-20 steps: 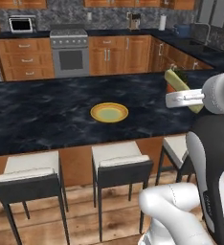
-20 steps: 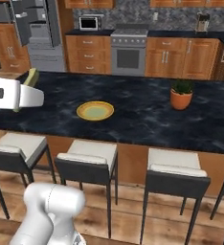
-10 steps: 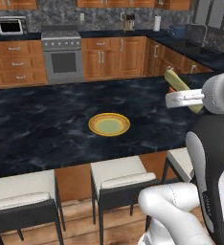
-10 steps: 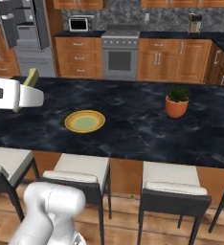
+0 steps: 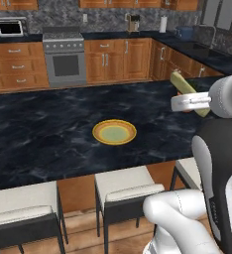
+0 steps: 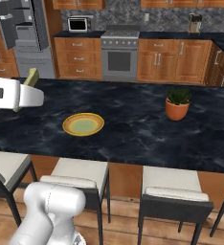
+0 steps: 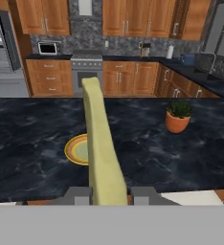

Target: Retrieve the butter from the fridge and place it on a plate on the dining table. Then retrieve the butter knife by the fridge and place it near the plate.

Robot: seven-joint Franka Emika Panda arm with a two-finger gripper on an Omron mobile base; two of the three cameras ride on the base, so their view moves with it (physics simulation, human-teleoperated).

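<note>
Your gripper (image 7: 106,195) has its fingers clamped on the butter (image 7: 100,148), raised over the dining table (image 5: 43,134). The plate (image 5: 114,132) sits on the marble, with a potted plant (image 6: 177,102) well to its right.

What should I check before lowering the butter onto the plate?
1. Grip: end effector is shut on the butter: ok.
2. Target: the plate lies flat on the dining table, nothing on it: ok.
3. Alignment: the butter hangs off to the side of the plate, near the table's edge, not above it: not ok.
4. Path: the potted plant stands well away from the plate: ok.
5. Butter knife location: cannot tell.
</note>
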